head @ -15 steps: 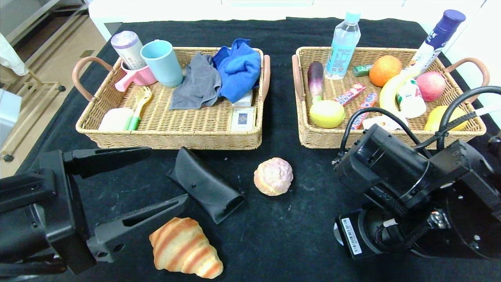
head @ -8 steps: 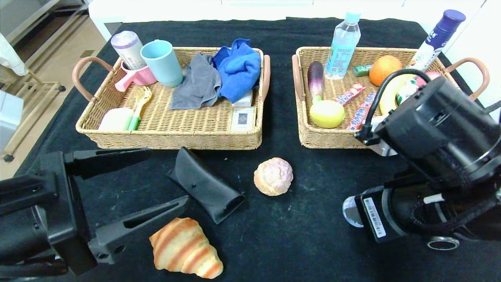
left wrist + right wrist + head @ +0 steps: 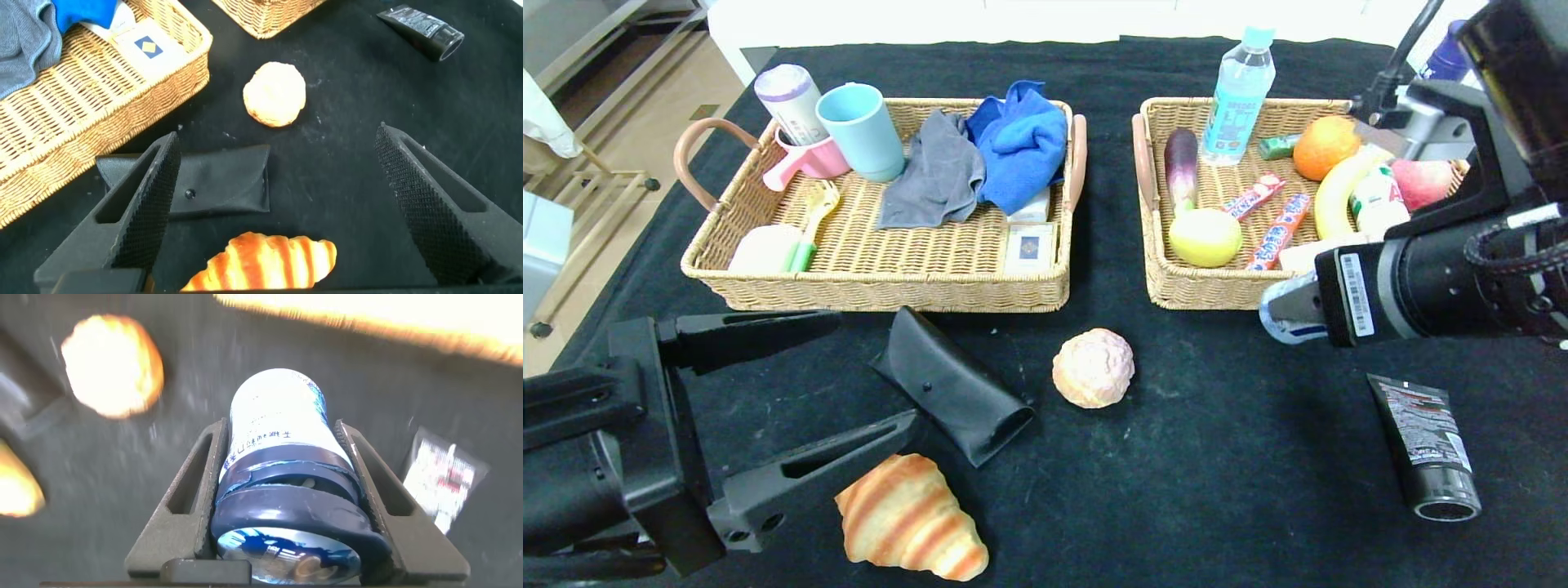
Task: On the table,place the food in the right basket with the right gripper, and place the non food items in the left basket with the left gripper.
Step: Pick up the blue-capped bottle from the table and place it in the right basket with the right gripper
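Note:
My right gripper (image 3: pixel 282 429) is shut on the small white bottle (image 3: pixel 278 433) with the blue lid. It holds the bottle (image 3: pixel 1286 314) lying sideways in the air, just in front of the right basket's near rim (image 3: pixel 1201 292). My left gripper (image 3: pixel 876 369) hangs open well above the table's near left. The black glasses case (image 3: pixel 952 384) lies by its fingers and the croissant (image 3: pixel 907 518) just in front. The cream puff (image 3: pixel 1093 367) sits mid-table. A black tube (image 3: pixel 1425 445) lies at the near right. The left basket (image 3: pixel 874 292) holds cloths and cups.
The right basket holds a lemon (image 3: pixel 1205 237), an eggplant, an orange, a banana, an apple and snack bars. A water bottle (image 3: pixel 1240 86) stands at its back edge. Black cloth lies bare between the cream puff and the tube.
My right arm has lifted and swung back to the right with the bottle in its grip, uncovering the black tube on the table. The left arm has not moved.

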Controlling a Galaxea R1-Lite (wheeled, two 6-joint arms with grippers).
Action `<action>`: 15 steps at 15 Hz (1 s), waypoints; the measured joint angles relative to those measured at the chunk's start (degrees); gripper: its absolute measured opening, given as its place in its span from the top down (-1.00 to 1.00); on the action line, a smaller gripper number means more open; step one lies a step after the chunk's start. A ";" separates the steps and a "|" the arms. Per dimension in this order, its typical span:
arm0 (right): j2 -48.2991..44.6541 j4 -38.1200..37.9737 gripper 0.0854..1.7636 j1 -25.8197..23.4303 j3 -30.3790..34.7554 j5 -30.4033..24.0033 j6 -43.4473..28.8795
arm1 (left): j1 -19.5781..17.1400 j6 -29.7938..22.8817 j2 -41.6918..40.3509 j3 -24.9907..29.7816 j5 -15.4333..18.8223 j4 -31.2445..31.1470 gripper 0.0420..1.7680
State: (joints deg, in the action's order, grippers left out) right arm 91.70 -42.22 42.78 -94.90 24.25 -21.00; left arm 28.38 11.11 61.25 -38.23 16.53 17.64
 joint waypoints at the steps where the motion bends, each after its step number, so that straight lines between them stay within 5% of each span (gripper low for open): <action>1: 0.22 2.76 -0.01 -0.96 -0.07 0.80 0.72 | 0.00 -0.02 0.02 0.00 -0.02 -0.01 -0.94; 15: 7.67 30.89 -0.01 -12.74 0.12 1.83 10.29 | 0.00 0.20 -0.33 0.00 0.00 0.02 -0.94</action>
State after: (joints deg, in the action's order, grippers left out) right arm 99.37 -11.33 30.04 -94.78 26.08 -10.72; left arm 28.38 11.30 60.92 -38.23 16.53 17.66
